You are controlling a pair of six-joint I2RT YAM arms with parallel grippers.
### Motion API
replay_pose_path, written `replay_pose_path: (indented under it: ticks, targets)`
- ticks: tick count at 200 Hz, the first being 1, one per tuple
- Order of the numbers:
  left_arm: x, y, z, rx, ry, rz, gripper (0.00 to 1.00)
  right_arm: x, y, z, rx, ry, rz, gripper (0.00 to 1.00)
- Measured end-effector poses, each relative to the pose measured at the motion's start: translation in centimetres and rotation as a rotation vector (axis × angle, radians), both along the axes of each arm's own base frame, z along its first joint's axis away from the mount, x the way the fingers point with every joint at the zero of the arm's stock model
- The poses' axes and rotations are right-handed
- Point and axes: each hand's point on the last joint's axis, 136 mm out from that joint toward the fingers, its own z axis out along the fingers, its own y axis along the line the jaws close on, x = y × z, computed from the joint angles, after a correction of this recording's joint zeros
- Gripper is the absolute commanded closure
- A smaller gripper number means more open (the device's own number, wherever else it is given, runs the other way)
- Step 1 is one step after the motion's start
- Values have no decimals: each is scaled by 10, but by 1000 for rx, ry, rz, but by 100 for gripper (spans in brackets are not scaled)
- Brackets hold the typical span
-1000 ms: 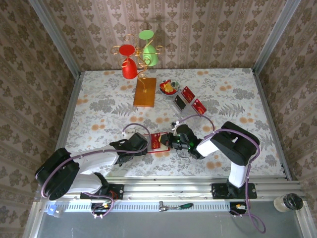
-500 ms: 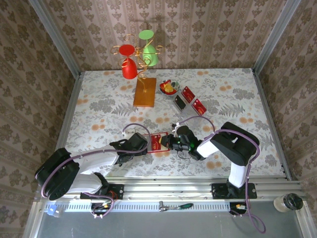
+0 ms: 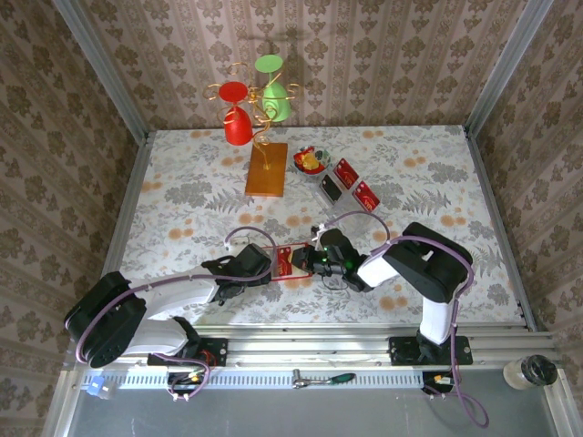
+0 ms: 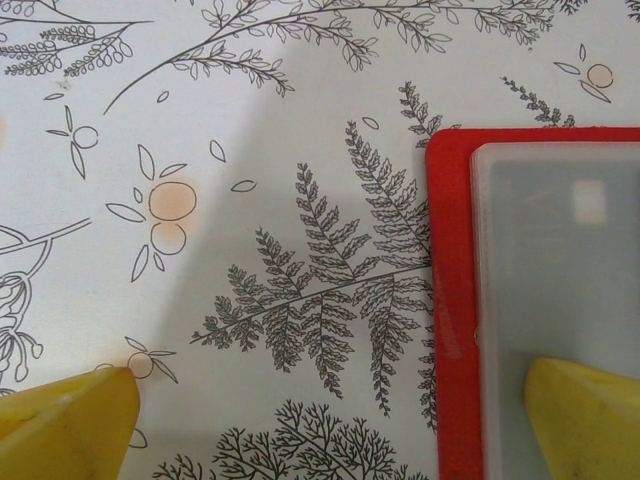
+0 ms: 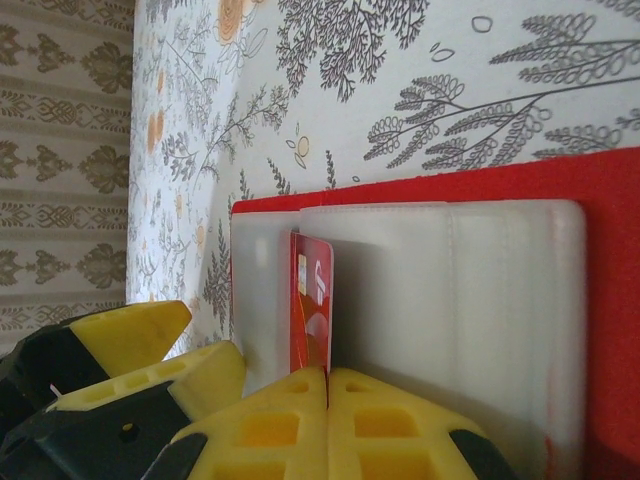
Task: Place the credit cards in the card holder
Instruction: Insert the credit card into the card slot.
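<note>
Leftward by a little since the earlier top view, the right gripper is shifted toward the flat glossy red folding card holder at lower centre. Its jaws are closed on a small flat red credit card, already entered in a pale pocket. The left gripper is spread wide, one finger over the holder. Insertion is judged under way.

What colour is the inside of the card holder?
The card holder is pale white inside, red-edged; best in right wrist view.
</note>
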Motion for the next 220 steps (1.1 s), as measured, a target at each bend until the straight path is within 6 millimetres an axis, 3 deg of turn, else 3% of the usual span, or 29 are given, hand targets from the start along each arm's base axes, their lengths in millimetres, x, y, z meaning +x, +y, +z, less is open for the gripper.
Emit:
replay_pose_path:
  ticks: [28, 59, 86, 107, 138, 166, 220]
  targets:
    - [0, 0, 0, 1, -1, 1, 0, 0, 5, 0, -10, 6, 13, 98]
    - [0, 1, 0, 1, -4, 2, 0, -1, 9, 5, -37, -7, 49, 69]
    - [0, 1, 0, 0, -6, 4, 0, -4, 4, 12, -124, -14, 85, 62]
    - [0, 1, 0, -3, -8, 6, 0, -3, -4, 20, -202, -30, 106, 67]
    - [0, 1, 0, -4, -9, 6, 0, 6, -5, 33, -272, -68, 133, 88]
    - [0, 1, 0, -4, -9, 6, 0, 9, -1, 37, -302, -83, 162, 93]
    - [-1, 2, 1, -4, -10, 6, 0, 6, 3, 8, -356, -24, 196, 96]
